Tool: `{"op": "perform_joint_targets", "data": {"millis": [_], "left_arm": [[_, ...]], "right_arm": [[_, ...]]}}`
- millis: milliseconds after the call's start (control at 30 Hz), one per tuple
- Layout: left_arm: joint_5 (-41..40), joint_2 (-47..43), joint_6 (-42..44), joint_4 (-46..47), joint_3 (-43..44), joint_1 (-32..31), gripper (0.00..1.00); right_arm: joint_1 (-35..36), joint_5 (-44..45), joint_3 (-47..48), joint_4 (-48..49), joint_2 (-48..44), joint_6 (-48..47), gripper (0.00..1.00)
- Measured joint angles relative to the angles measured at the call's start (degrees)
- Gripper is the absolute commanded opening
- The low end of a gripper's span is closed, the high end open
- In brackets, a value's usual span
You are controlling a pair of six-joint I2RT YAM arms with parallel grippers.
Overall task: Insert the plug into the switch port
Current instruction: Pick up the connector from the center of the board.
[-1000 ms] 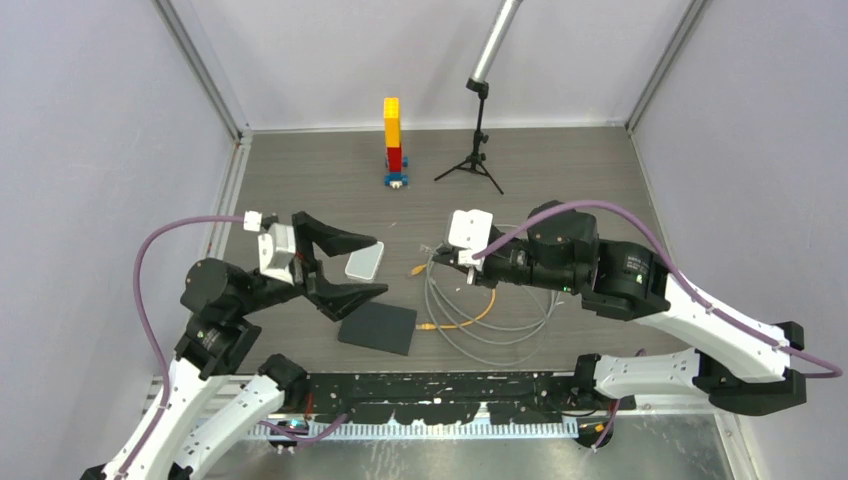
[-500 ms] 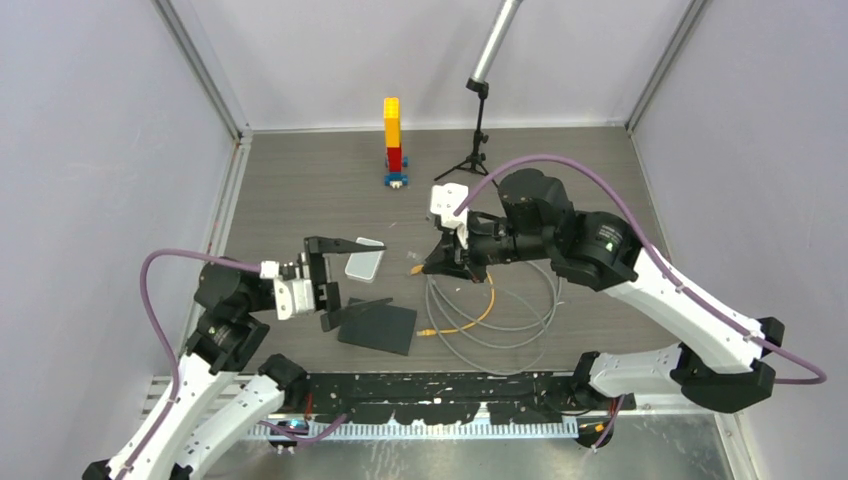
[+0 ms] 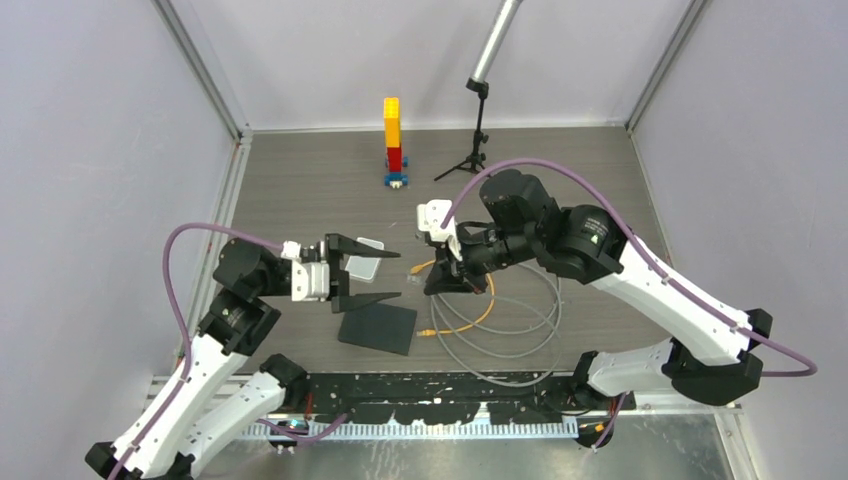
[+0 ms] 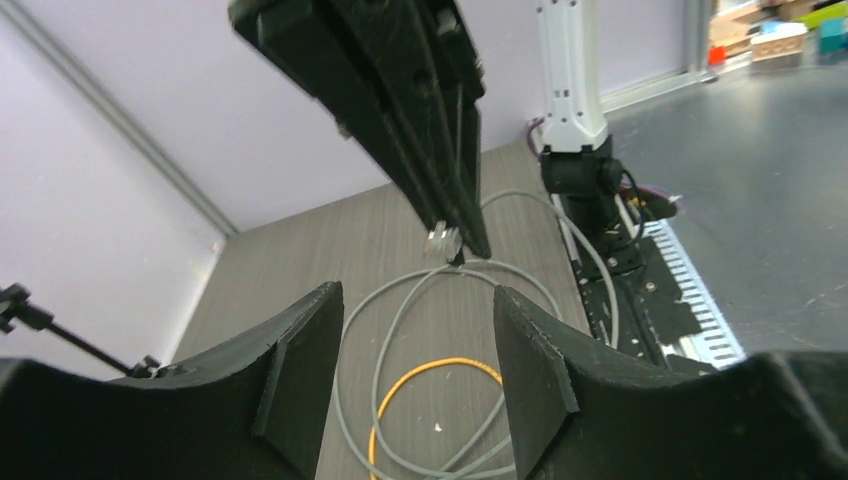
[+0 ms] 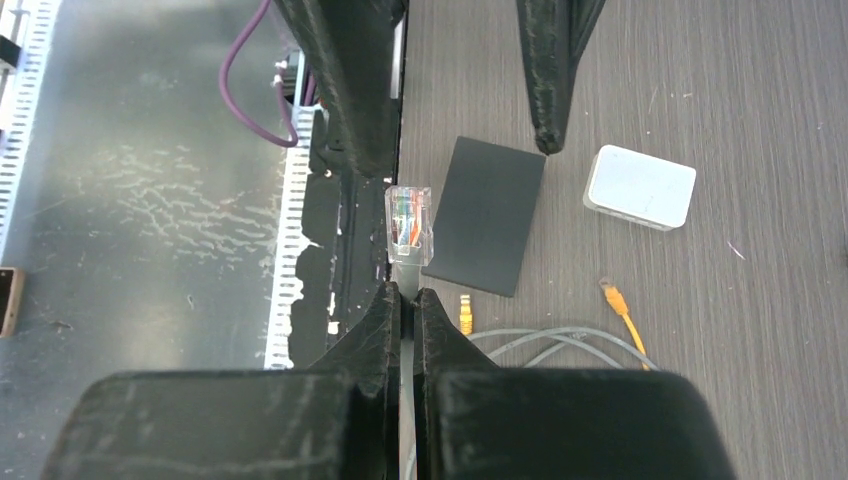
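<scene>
My right gripper point(image 5: 408, 296) is shut on the grey cable just behind the clear plug point(image 5: 409, 218), which sticks out past the fingertips. In the top view this gripper point(image 3: 443, 278) hangs over the left side of the cable coil. The plug point(image 4: 441, 240) also shows in the left wrist view, held above the table. The white box point(image 3: 362, 268) lies flat on the table; its switch port cannot be made out. My left gripper point(image 3: 378, 272) points right, open, one finger above the box and the other above the table in front of it. Nothing sits between its fingers point(image 4: 300, 370).
A flat black slab point(image 3: 377, 328) lies just in front of the white box point(image 5: 640, 186). Grey cable loops point(image 3: 520, 320) and a yellow cable point(image 3: 470, 318) with yellow plugs point(image 5: 612, 295) spread under the right arm. A brick tower point(image 3: 393, 140) and a small tripod point(image 3: 478, 150) stand at the back.
My left gripper has swung to point right over the white box and its jaws have narrowed. The right gripper has carried the plug a little nearer.
</scene>
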Motion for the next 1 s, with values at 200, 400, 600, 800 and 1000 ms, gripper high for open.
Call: {"op": "perform_joint_targets", "data": {"millis": [200,400,600,800,1000], "left_arm": [[3.43,1.46,-5.44,2.58,1.16,-0.11,0.64],[2.99,-0.28,-8.5,3.89,-0.35,-0.11,0.68],[1.42,0.26,-9.51,4.76,-1.05,-0.11,0.64],[1.11,4.22,-9.55,4.74,-1.05,-0.11,0.57],[1.2,6.62,-9.55,4.7,-1.05,-0.26,0.39]], "right_arm": [[0.0,2.8,-0.13,-0.15,1.11,-2.36,0.01],[0.68,6.8,-1.33,0.33,0.24,-6.19,0.01],[2.1,9.6,-1.33,-0.07,0.5,-9.42,0.0],[3.08,11.43,-1.27,-0.22,2.21,-11.17,0.01],[3.21,12.07,-0.94,-0.26,2.62,-11.82,0.01]]}}
